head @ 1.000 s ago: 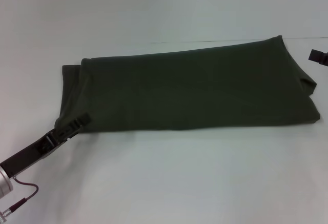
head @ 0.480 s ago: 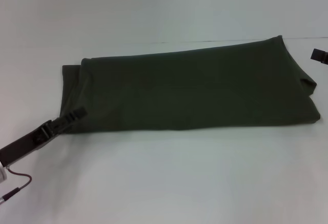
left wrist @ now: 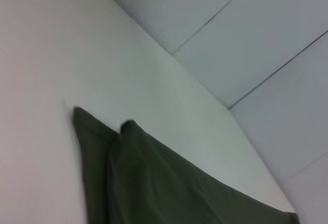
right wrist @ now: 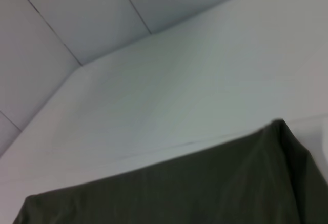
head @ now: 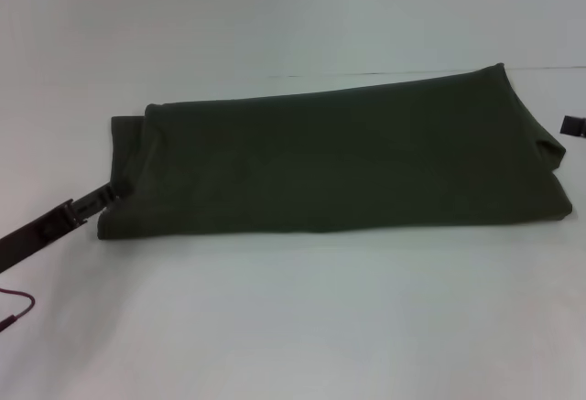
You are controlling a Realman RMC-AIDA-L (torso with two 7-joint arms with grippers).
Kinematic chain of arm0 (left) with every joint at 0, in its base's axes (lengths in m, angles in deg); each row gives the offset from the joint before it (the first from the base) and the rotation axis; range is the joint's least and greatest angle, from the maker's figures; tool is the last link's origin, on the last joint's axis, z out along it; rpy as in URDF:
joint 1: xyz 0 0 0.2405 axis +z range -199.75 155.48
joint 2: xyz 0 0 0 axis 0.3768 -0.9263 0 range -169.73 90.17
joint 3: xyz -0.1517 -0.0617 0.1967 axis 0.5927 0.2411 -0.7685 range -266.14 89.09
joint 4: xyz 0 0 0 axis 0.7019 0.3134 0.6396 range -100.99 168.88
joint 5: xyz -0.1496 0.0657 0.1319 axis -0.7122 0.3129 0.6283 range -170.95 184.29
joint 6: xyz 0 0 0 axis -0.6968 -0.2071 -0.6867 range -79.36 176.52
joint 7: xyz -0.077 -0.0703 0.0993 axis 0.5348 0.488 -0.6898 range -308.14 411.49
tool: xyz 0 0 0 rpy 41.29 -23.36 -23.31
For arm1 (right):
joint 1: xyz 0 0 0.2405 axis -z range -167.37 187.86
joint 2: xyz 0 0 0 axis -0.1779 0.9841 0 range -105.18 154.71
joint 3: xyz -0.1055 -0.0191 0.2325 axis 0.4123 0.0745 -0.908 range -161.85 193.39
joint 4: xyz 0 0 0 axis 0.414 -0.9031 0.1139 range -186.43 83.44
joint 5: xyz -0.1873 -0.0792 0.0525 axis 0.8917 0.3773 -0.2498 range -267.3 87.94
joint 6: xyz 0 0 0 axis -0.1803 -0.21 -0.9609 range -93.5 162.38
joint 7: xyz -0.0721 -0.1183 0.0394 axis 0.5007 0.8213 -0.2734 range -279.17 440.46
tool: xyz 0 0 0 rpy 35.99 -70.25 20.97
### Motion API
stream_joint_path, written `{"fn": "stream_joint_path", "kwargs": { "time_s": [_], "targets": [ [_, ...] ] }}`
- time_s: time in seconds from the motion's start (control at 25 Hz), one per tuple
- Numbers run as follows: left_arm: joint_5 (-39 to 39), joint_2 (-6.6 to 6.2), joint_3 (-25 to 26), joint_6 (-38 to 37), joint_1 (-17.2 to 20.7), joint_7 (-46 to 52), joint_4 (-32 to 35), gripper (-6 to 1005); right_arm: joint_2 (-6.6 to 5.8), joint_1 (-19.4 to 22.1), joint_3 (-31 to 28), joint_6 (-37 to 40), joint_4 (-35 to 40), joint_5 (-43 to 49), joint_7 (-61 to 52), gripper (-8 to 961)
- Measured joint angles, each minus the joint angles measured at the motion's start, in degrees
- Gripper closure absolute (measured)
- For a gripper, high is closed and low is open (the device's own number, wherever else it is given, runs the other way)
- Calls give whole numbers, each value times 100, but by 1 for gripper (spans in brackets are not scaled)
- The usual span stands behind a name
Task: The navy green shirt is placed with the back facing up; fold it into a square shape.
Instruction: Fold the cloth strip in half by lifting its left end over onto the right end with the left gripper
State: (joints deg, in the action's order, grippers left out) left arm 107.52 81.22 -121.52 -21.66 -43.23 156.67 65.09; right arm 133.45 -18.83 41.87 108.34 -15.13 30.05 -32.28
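The navy green shirt [head: 339, 162] lies on the white table [head: 293, 327] as a long folded band, plain side up, running from left to right. Its left end shows layered edges. My left gripper [head: 108, 193] reaches in low from the left and meets the shirt's left edge just above its near left corner. Only a dark bit of my right gripper [head: 573, 125] shows at the frame's right edge, just beside the shirt's right end. The left wrist view shows the shirt [left wrist: 154, 183] from its end, and the right wrist view shows the shirt [right wrist: 179, 188] from the other end.
The white table stretches wide in front of the shirt and behind it. A thin seam line [head: 385, 73] runs across the far tabletop. A red cable [head: 14, 313] hangs by the left arm at the lower left.
My left gripper has slid back along the shirt's left end, from the near left corner to the left edge. The right gripper has drifted lower and farther right. The shirt has stayed put.
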Motion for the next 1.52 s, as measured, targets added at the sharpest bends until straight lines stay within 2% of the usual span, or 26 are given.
{"fn": "stream_joint_path", "kwargs": {
  "time_s": [0.16, 0.44, 1.16, 1.52],
  "targets": [
    [253, -6, -77, 290, -59, -55, 94, 79, -40, -51, 0, -4, -24, 308, -352, 126],
    [632, 3, -99, 665, -174, -83, 121, 79, -18, -78, -48, -42, -14, 356, -444, 126],
    [735, 29, -313, 622, -263, -72, 173, 80, 20, -151, -52, -140, -6, 349, -450, 127],
    [806, -12, -312, 762, -224, -80, 209, 81, 31, -151, -53, -151, -12, 349, -432, 128]
  ]
}}
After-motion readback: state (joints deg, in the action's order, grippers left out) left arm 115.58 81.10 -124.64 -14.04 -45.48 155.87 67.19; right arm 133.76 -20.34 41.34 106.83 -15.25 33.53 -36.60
